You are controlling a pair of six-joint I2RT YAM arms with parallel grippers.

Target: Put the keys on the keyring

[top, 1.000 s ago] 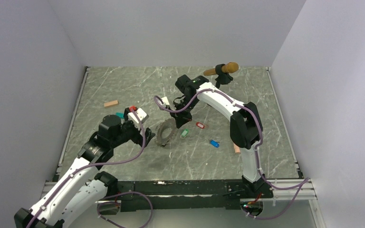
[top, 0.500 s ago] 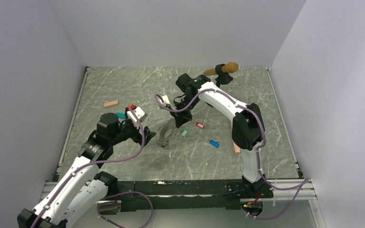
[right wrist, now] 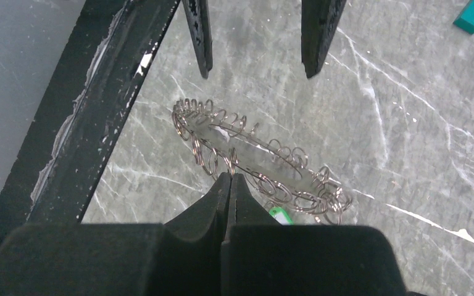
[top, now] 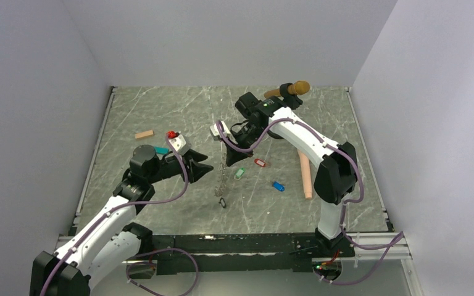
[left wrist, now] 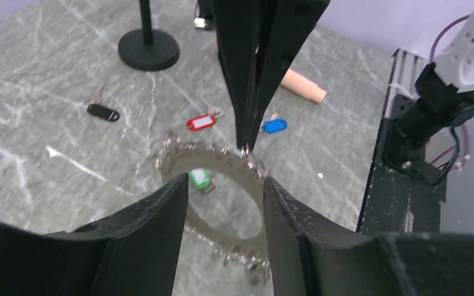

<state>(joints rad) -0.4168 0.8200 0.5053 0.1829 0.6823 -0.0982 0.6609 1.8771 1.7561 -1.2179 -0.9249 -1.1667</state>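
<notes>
Right tool (top: 227,149) is up now, pinched tight on the keyring (top: 223,176). The wire loop, seen open from above a second ago, hangs edge-on. Left tool (top: 205,168) has moved in, jaws half open, empty. Green key (top: 239,173), red key (top: 259,163) and blue key (top: 278,186) lie just right; bare tabletop (top: 160,206) runs to the near edge.

Robotics laboratory test cell. Grey marble-patterned tabletop (top: 160,117) boxed in on three sides by plain pale walls (top: 234,43). Black mounting rail (top: 241,243) set along near edge, purple cables (top: 170,249) looped over it.
</notes>
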